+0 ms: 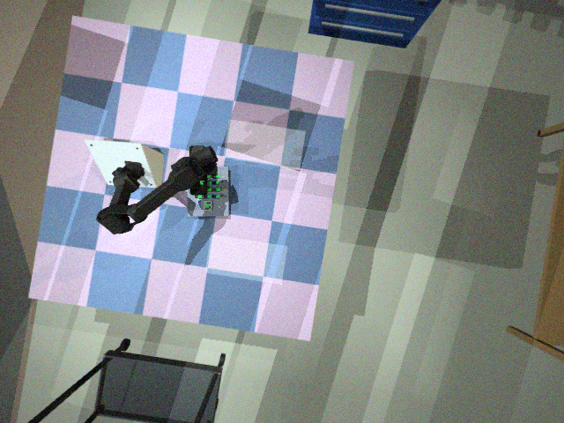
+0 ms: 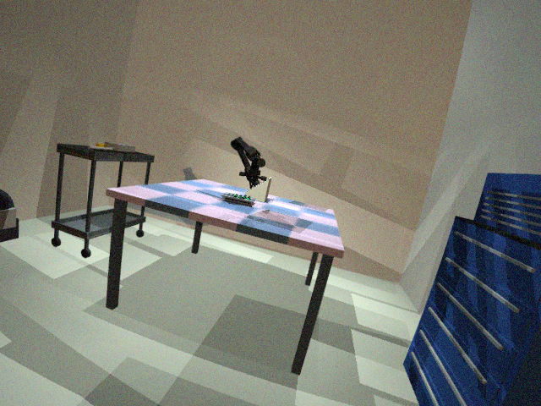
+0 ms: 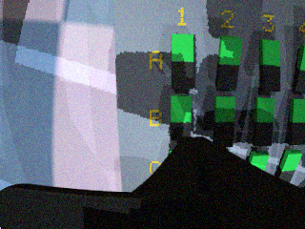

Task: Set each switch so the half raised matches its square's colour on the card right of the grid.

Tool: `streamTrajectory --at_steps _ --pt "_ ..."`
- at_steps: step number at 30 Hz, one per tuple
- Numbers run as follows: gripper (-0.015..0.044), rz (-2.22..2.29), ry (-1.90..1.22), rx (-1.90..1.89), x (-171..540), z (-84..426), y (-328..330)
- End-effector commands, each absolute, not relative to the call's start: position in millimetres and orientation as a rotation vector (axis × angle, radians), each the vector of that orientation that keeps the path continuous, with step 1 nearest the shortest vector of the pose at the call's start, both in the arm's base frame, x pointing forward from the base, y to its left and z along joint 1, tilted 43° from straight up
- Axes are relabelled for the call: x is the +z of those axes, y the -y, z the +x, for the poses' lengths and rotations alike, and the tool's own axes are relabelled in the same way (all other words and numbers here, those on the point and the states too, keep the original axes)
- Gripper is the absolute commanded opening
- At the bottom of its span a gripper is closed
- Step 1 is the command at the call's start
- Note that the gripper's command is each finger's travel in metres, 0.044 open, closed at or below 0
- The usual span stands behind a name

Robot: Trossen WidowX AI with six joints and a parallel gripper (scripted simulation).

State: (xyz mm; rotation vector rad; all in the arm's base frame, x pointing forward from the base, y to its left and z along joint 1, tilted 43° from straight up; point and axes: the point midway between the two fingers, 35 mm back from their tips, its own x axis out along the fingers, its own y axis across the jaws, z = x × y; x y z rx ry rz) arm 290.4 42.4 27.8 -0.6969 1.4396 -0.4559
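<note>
The switch panel (image 1: pixel 223 211) (image 2: pixel 237 201) (image 3: pixel 138 138) lies on the table. In the wrist view, row A shows switches A1 (image 3: pixel 183 48), A2 (image 3: pixel 230 50) and A3 (image 3: pixel 270 52); row B shows B1 (image 3: pixel 181 110), B2 (image 3: pixel 225 109) and B3 (image 3: pixel 264 110). Each has a green far half and a dark near half; their tilt is hard to read. Green parts of C3 (image 3: pixel 259 160) and C4 (image 3: pixel 291 161) show. C1 and C2 are mostly hidden. The card (image 1: pixel 207 205) is too small to read. My gripper (image 3: pixel 193 147) (image 2: pixel 252 186) is shut and empty, its tip just nearer than B1 and B2; contact is unclear.
A white upright plate (image 1: pixel 111 159) stands at the arm's base on the checkered table (image 1: pixel 236 300). A dark cart (image 2: pixel 105 155) and blue drawer cabinets (image 2: pixel 480 279) stand away from the table. Shadows fall across the panel.
</note>
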Motion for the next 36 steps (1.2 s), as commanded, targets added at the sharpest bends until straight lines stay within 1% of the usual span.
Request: streamTrajectory --at_steps 1,4,7,12,36 --pt "0.0000 -0.692 -1.456 -0.466 34 285 -36" --pt "0.0000 -0.693 -1.456 -0.467 49 274 -19" --pt "0.0000 -0.693 -1.456 -0.467 50 273 -17" --pt "0.0000 -0.698 -1.433 -0.458 26 275 5" --pt "0.0000 -0.699 -1.431 -0.459 7 277 23"
